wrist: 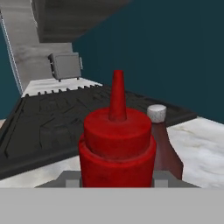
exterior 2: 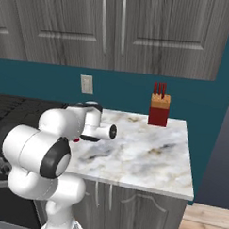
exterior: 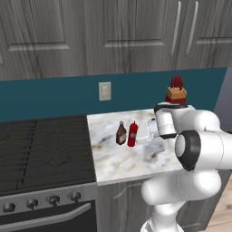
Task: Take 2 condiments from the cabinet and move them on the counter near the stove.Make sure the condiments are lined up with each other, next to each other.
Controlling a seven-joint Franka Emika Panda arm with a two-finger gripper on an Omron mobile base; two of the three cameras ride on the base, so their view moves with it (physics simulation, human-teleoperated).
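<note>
Big picture first: grey panelled wall cabinets [exterior: 113, 36] run across the top above a teal wall [exterior: 54, 97], and below sit the black stove [exterior: 43, 152] and the marble counter [exterior: 131, 165] side by side. The left base view gives the stove's grates, knobs and oven front in full; the right base view trades that for the counter's whole right end [exterior 2: 152, 156], the two grey doors under it and a strip of wood floor.

The white arm is folded tight, elbow bulging low over the counter's front edge, forearm reaching level out across the marble toward the stove. In the right base view that bulk covers the bottles almost entirely, just a sliver of red peeking at the wrist.

A tan knife block [exterior: 176, 94] with red handles stands at the back of the counter; the right base view shows its dark red base [exterior 2: 159, 110] too. A wall outlet [exterior: 104, 91] sits above the counter's left end.

The condiments: red squeeze bottle [exterior: 132, 134] and brown bottle [exterior: 121, 133], upright, just beside each other on the counter, the brown one nearer the stove. The hand view sits right on top of them, red cap and nozzle [wrist: 117, 140] filling the foreground, the brown bottle's pale cap [wrist: 156, 113] just behind it.

The gripper [exterior: 141, 135] reaches in from the right, closed around the red squeeze bottle, fingers at its sides
</note>
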